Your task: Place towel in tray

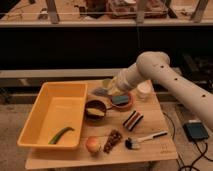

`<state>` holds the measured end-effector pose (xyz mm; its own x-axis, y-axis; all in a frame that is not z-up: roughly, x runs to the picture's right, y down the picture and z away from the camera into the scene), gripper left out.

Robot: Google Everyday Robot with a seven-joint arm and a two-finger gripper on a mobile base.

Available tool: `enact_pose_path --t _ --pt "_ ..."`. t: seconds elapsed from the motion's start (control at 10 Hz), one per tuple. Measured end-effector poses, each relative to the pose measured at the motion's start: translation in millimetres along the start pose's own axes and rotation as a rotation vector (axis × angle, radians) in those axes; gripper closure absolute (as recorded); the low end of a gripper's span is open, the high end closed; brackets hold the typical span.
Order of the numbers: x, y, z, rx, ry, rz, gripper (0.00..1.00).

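The yellow tray (55, 112) sits on the left half of the wooden table and holds a green pepper (61, 135). My gripper (110, 91) reaches in from the right at the end of the white arm (155, 70). It hangs above the table's back middle, just right of the tray's far right corner. It is shut on a small grey towel (100, 92), which sticks out to the left of it, off the table.
Below the gripper stand a dark bowl with banana (95, 108) and a brown bowl with a blue sponge (121, 101). A green cup (106, 82), a white cup (144, 90), a striped block (132, 120), an apple (92, 145), a dark bunch (114, 140) and a brush (145, 138) lie around.
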<state>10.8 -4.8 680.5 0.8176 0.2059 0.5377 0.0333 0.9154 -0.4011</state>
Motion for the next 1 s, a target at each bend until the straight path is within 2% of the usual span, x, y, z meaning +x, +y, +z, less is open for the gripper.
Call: enact_pose_path --t 0.1,0.3,0.6,0.8,0.9,1.0 --pt "-18.0 -4.3 9.0 -0.006 -0.017 -0.028 1.00" --pt "-52.2 -5.7 27.3 -0.019 -0.026 -0.091 1.00" --pt "-109.2 -10.3 71.7 -0.031 -0.026 -0.158 1.00" --pt "-119.8 -20.8 103.7 -0.004 -0.036 -0.155 1.00" --pt "-116.0 -24.3 117.8 0.002 -0.040 -0.145 1.00" --pt "-102.9 -27.7 140.6 -0.004 -0.040 -0.123 1.00"
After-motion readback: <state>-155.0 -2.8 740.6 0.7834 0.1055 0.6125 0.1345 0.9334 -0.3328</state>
